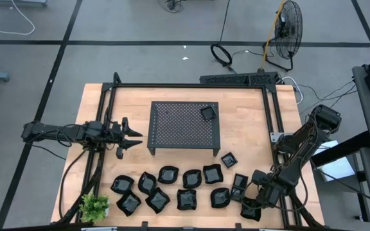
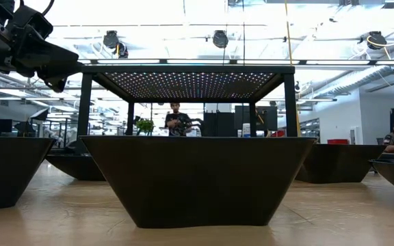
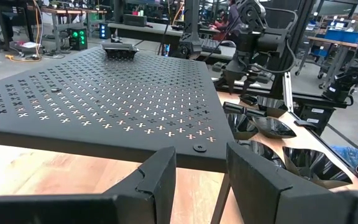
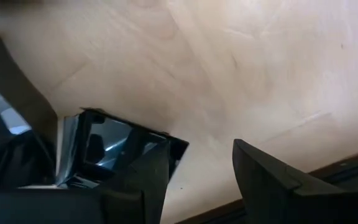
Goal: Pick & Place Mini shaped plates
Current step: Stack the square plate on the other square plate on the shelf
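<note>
The wooden table (image 1: 249, 115) is carrying everything. At its middle the perforated black rack (image 1: 184, 124) is standing on legs, a raised deck that seems meant to receive the dishes. One small square plate (image 1: 208, 113) is already sitting on the rack, toward its 2 o'clock corner, so the job looks barely begun.

The two arms are working from opposite sides. The left gripper (image 1: 132, 135) is hanging at 9 o'clock from the rack, just beside its edge. Its fingers are standing apart with nothing between them, aimed along the deck, which reads as waiting. The right gripper (image 1: 254, 206) is reaching down at about 5 o'clock from the rack, at the table's near right corner. Its fingers are spread, and a glossy square dish (image 4: 107, 149) is lying on the wood just beside one of them. No grasp can be seen, so the gripper is probably lining up a pick.

The remaining mini shaped plates (image 1: 172, 186) are lying in two loose rows at 6 o'clock from the rack, square and wavy-edged ones mixed, close together. That crowding is likely why the right arm is starting from the outer end. Two more square plates (image 1: 229, 159) are sitting apart at roughly 4 o'clock.

A small green plant (image 1: 95, 206) is standing at 7 o'clock, clear of the work.
</note>
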`<move>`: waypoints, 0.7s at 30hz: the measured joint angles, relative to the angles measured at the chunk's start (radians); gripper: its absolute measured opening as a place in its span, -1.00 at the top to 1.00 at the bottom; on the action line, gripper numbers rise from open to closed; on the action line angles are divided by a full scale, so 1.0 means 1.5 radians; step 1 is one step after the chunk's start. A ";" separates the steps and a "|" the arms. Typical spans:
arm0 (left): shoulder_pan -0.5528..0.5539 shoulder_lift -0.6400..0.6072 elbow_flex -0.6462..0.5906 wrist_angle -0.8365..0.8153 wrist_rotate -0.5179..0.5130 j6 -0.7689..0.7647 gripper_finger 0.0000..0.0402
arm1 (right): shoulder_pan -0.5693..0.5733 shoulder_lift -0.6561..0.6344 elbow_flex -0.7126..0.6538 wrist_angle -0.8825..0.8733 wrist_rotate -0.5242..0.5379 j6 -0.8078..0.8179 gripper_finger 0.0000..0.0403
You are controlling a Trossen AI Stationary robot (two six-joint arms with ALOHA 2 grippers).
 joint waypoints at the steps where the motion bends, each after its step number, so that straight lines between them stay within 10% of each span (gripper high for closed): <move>1: 0.000 0.000 0.000 0.000 0.000 0.000 0.28 | 0.000 0.000 -0.002 0.005 0.000 0.000 0.18; 21: 0.000 0.000 0.000 0.000 0.000 0.000 0.28 | 0.000 0.000 -0.034 0.092 -0.024 -0.002 0.70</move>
